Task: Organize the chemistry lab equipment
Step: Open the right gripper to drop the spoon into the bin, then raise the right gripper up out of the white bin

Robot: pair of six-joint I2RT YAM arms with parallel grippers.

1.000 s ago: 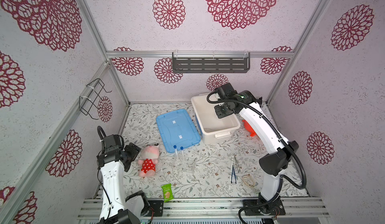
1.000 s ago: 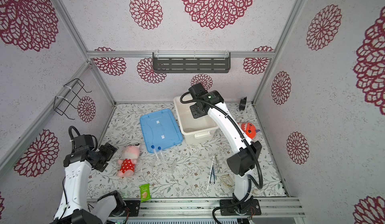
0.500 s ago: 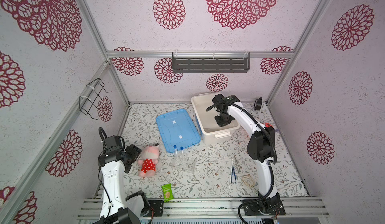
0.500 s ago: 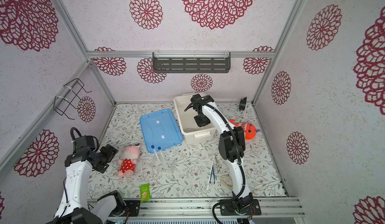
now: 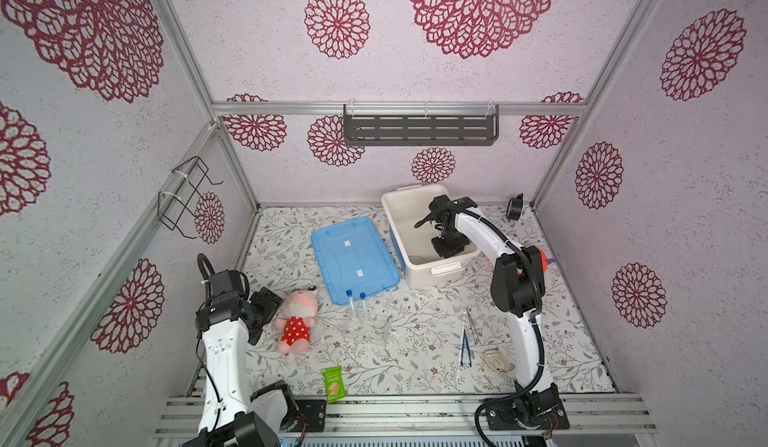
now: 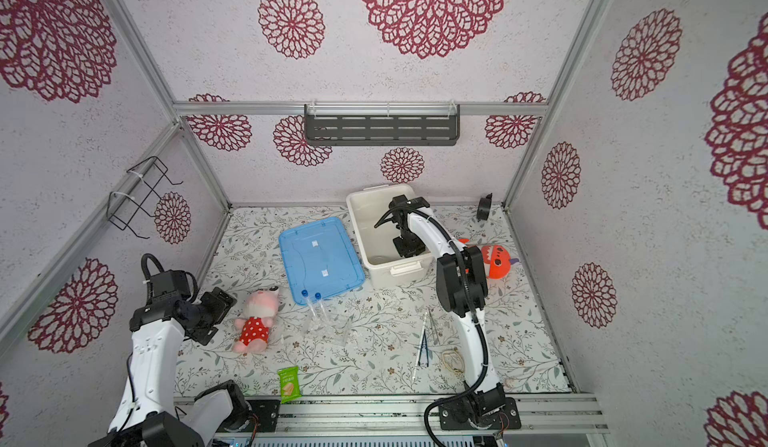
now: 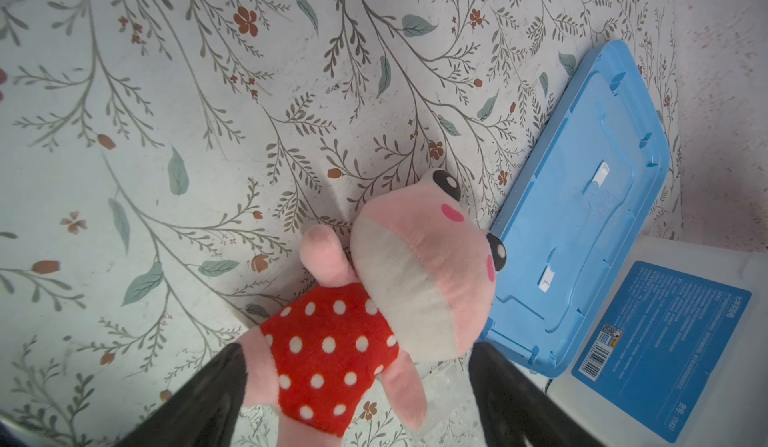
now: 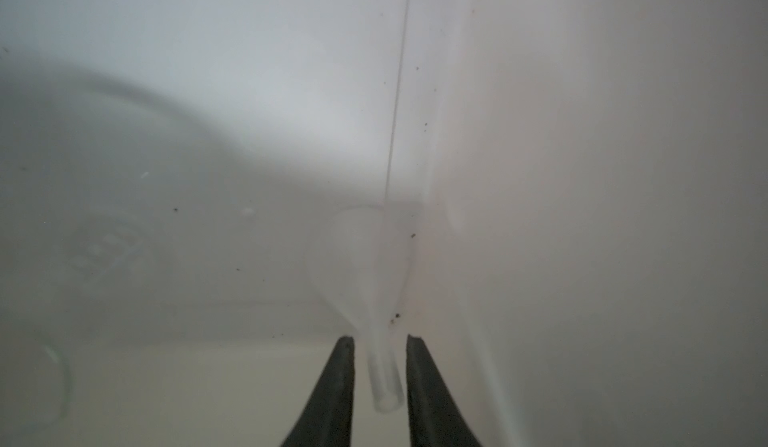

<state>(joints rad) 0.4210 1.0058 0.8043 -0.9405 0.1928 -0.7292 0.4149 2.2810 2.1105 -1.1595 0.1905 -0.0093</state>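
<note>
Clear, blurred funnel (image 8: 365,274) is lying in the white bin (image 5: 395,233), stem untouched between the right gripper (image 8: 379,338)'s narrowly parted jaws; the left gripper (image 7: 353,347) is gaping wide by the pink plush (image 7: 415,266).

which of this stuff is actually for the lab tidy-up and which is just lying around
For the job: blue-capped tubes, clear glassware, dark blue tweezers, metal tweezers, clear funnel, white bin.

Just lying about: pink plush, orange plush, green snack packet.
</note>
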